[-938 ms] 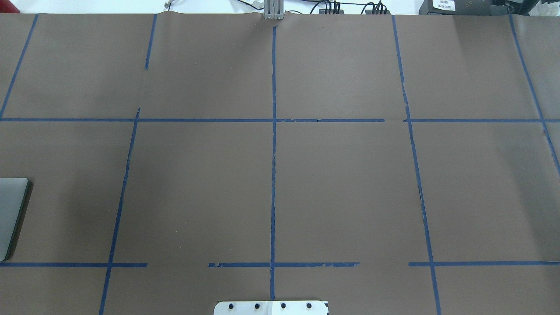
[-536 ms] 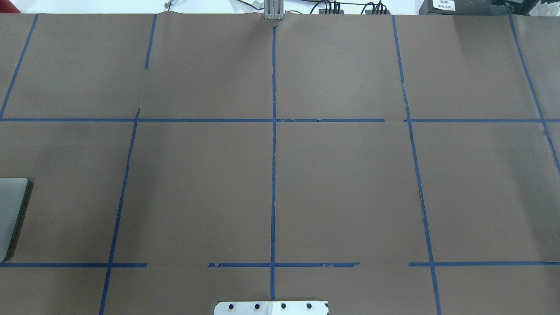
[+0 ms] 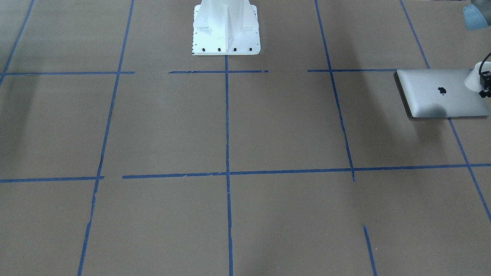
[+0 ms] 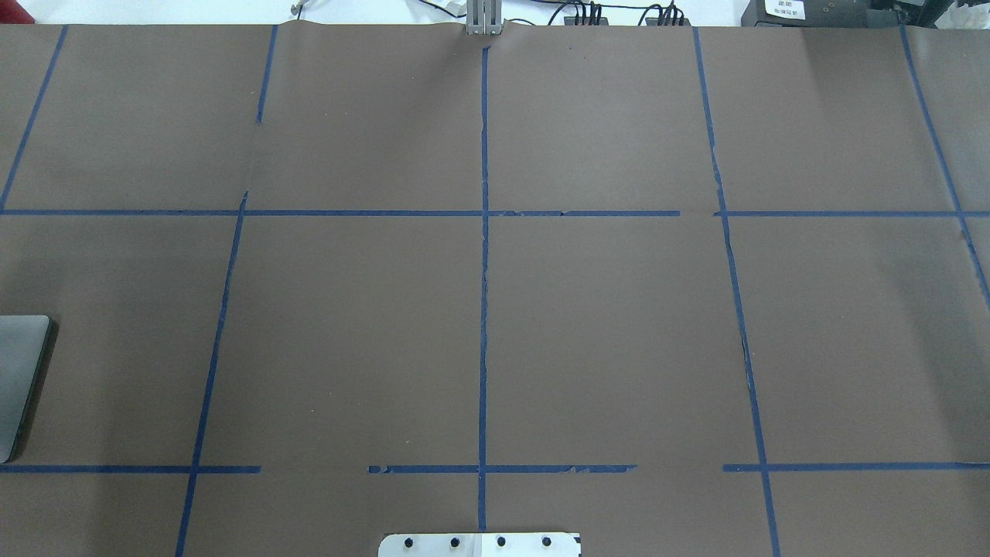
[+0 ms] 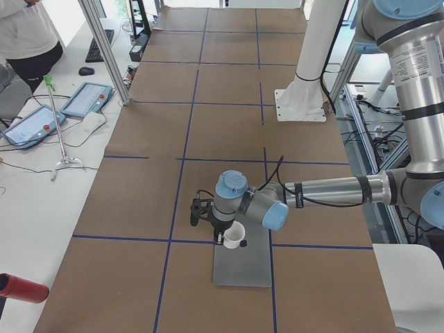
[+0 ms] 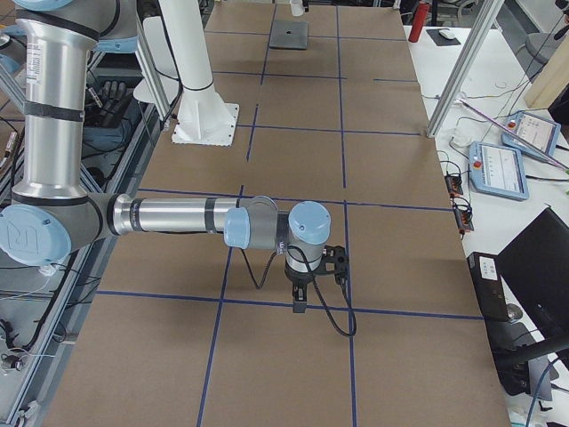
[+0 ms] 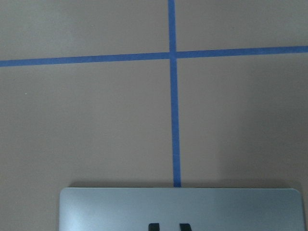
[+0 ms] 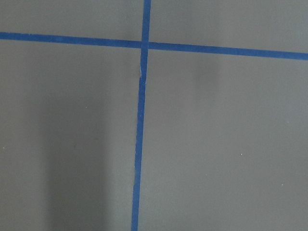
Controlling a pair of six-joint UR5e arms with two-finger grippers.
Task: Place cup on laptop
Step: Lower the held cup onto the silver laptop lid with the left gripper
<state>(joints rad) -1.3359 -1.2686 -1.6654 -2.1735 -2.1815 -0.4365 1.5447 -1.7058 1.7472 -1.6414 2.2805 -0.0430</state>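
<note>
The silver-grey laptop [image 3: 437, 96] lies closed at the table's end on my left; its corner shows in the overhead view [image 4: 19, 371]. The small white cup [image 3: 473, 78] hangs over the laptop's edge, its shadow apart from it on the lid. In the exterior left view the cup [image 5: 234, 236] sits under my left gripper [image 5: 227, 239], above the laptop's [image 5: 243, 267] far end. The left wrist view shows the laptop's edge [image 7: 178, 207] and two dark fingertips [image 7: 153, 226] close together; the cup is hidden there. My right gripper [image 6: 298, 305] hovers low over bare table; whether it is open or shut, I cannot tell.
The white post stands at the table's near middle. Blue tape lines [image 4: 483, 309] grid the brown table. Tablets [image 5: 87, 99], a thin stand [image 5: 59, 125] and a person [image 5: 28, 35] are beside the table. A red object [image 5: 21, 288] lies near the laptop end.
</note>
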